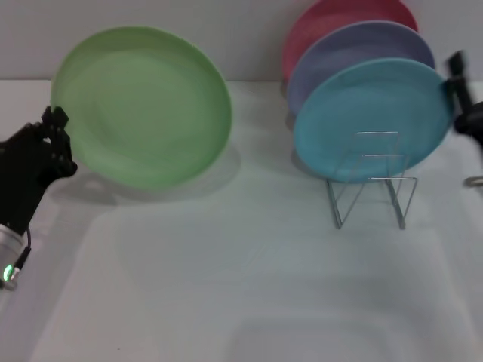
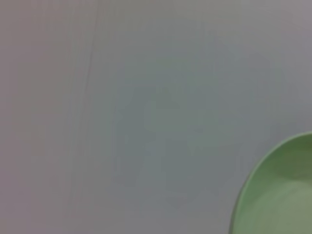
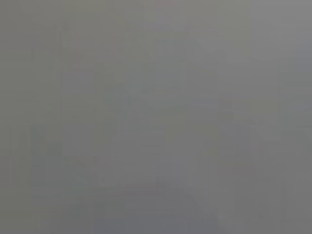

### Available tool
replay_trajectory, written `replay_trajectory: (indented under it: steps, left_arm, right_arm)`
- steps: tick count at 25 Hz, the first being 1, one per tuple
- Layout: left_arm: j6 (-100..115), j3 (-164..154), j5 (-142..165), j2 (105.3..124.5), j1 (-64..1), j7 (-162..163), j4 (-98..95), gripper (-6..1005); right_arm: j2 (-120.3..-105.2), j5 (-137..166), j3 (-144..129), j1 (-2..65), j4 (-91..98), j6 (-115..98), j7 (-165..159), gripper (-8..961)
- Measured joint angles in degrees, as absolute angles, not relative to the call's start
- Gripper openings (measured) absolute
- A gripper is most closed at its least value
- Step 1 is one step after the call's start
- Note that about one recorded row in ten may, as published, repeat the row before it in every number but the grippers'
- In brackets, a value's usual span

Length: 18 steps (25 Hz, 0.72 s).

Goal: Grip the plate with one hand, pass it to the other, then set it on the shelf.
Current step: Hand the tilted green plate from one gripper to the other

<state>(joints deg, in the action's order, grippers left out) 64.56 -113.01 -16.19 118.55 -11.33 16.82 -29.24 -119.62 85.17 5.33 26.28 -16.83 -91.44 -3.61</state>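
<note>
The light green plate is held up off the white table, tilted so its face turns toward me, at the left. My left gripper is shut on its left rim. A part of the plate's rim shows in the left wrist view. The silver wire shelf stands at the right. My right gripper hangs at the far right edge, beside the shelf's plates and apart from the green plate. The right wrist view shows only plain grey.
The shelf holds a turquoise-blue plate in front, a lavender plate behind it and a pink plate at the back. A white table spreads across the front, with a grey wall behind.
</note>
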Motion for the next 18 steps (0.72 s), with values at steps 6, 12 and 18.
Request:
replay_trajectory:
  steps: [6,12,18]
  left_arm:
    - [65.6,-119.6,-16.9,119.07,-10.7,14.7,-28.4,31]
    - [64.9,-129.0,-26.1,119.16,-10.7,8.9,-29.9,32]
    - [62.0,-132.2,-33.6,119.18,-10.7,2.5,-34.0,33]
  right_arm:
    - [-119.82,85.2,-2.8,26.8,-25.5,-90.8,3.8,713]
    - [-119.91,87.5,-5.1,26.6,-28.0,-88.5,4.2,712]
    - [-119.9,91.7,-5.2,25.6,-29.2,-86.0,4.5,712]
